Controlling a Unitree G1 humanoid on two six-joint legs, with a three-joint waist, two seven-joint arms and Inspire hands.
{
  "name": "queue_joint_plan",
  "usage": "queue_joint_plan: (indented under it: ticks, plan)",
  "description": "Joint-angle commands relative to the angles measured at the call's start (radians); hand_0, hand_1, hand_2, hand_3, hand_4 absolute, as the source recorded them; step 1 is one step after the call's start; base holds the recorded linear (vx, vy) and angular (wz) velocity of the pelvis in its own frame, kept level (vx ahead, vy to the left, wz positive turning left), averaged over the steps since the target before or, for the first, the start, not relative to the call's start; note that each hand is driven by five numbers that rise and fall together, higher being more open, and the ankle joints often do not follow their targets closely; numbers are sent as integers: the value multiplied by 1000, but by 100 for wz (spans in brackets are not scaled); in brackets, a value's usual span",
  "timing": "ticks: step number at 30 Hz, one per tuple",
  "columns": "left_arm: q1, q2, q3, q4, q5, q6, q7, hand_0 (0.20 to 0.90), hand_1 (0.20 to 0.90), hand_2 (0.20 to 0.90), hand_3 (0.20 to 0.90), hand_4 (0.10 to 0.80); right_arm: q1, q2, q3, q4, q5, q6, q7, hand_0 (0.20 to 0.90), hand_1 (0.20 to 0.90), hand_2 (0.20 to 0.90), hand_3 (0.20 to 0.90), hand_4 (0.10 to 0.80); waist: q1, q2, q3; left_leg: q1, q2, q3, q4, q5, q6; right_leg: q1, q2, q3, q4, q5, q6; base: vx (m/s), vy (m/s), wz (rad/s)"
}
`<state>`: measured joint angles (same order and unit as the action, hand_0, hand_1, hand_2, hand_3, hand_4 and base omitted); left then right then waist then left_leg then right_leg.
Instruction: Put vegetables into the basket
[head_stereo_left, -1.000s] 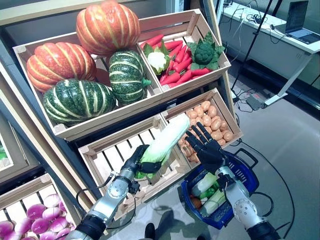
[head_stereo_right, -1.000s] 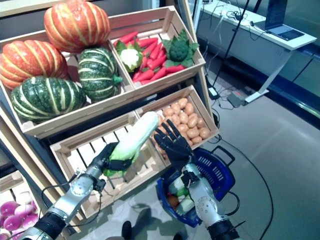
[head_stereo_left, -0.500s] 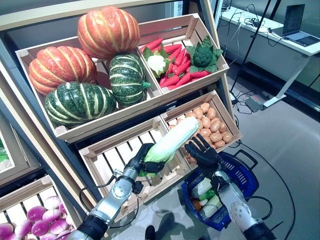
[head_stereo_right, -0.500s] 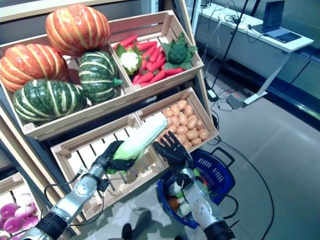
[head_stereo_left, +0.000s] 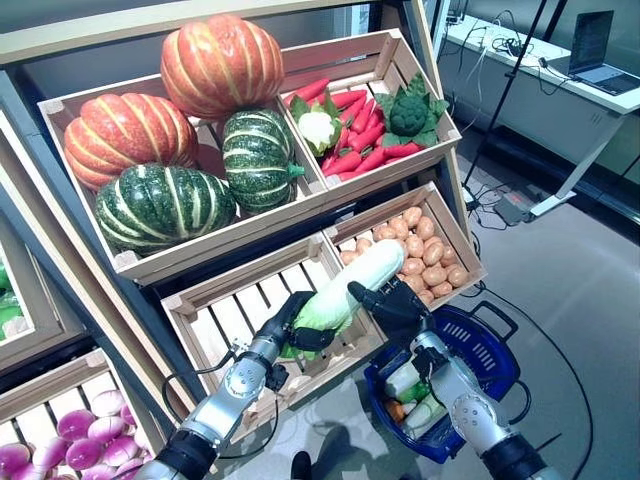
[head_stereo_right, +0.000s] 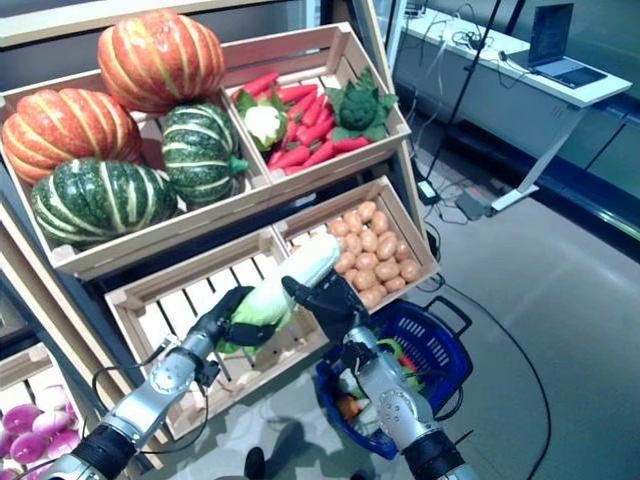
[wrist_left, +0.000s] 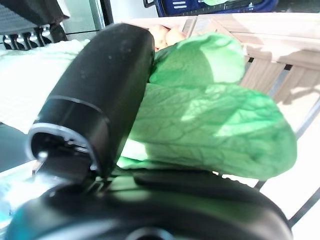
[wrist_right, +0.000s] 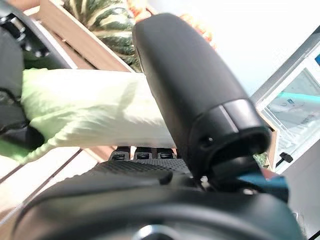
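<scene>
A long napa cabbage (head_stereo_left: 352, 283), white with a leafy green base, is held aloft in front of the slatted crate (head_stereo_left: 228, 312). My left hand (head_stereo_left: 287, 322) is shut on its green base (wrist_left: 200, 125). My right hand (head_stereo_left: 396, 306) meets the white upper half (wrist_right: 95, 110) from the right, with straight fingers laid under it and the thumb above. The blue basket (head_stereo_left: 497, 338) stands on the floor just below my right hand, holding several white-green and orange vegetables.
Wooden shelf crates hold orange and green pumpkins (head_stereo_left: 215, 65), red vegetables with cauliflower and broccoli (head_stereo_left: 350, 130), and potatoes (head_stereo_left: 425, 258). Purple-white turnips (head_stereo_left: 80, 440) fill a low crate at left. A desk with a laptop (head_stereo_left: 590, 55) stands far right.
My right hand came down and left from a spread pose above the basket until its fingers met the cabbage. The left hand kept its hold and held the cabbage at about the same height.
</scene>
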<state>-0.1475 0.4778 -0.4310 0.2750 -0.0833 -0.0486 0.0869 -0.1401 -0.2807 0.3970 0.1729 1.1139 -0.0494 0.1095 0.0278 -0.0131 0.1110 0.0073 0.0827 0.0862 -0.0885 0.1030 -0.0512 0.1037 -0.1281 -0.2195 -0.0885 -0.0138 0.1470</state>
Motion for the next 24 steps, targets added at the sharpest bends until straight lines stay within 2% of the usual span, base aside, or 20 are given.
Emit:
queue_joint_plan:
  ticks: [1, 7, 15, 16, 17, 24]
  plan:
    - [-105, -3, -18, -24, 39, -103, 8, 300, 300, 300, 300, 400, -110, 50, -25, -119, 58, -96, 113, 900, 900, 900, 900, 800, 9, -16, -75, 56, -3, 12, 1, -112, 4, -24, -66, 21, 6, 59, 10, 0, 0, 0]
    - [-113, 4, -33, -20, 63, -115, -23, 300, 300, 300, 300, 400, -122, 67, -35, -113, 60, -131, 116, 900, 900, 900, 900, 800, 1, -18, -78, 62, 3, 28, 1, -115, 2, -26, -66, 33, 3, 63, 14, -2, 2, -6]
    - [-115, 8, -55, -28, 81, -149, -40, 300, 300, 300, 300, 400, -127, 61, -46, -119, 68, -130, 125, 900, 900, 900, 900, 800, -54, -16, -59, 80, 15, 96, 1, -118, 9, -59, -51, 116, 25, 68, 19, -35, 50, -27]
    - [-119, 5, -58, -27, 87, -159, -49, 300, 300, 300, 300, 400, -124, 61, -51, -119, 65, -130, 127, 486, 486, 486, 486, 524, -60, -15, -53, 82, 15, 101, 1, -119, 11, -66, -50, 127, 34, 66, 19, -71, 84, -34]
    - [-131, -3, -72, -32, 94, -162, -53, 300, 300, 300, 300, 400, -128, 56, -62, -123, 61, -129, 120, 300, 300, 300, 300, 400, -73, -11, -39, 85, 16, 111, 5, -119, 13, -76, -51, 144, 48, 67, 22, -55, 66, -33]
    - [-165, -28, -118, -10, 104, -164, -92, 300, 300, 300, 300, 400, -134, 56, -90, -125, 76, -131, 105, 300, 300, 300, 300, 400, -101, -4, -22, 108, 15, 130, 7, -130, 20, -64, -50, 183, 44, 71, 25, 2, 33, -23]
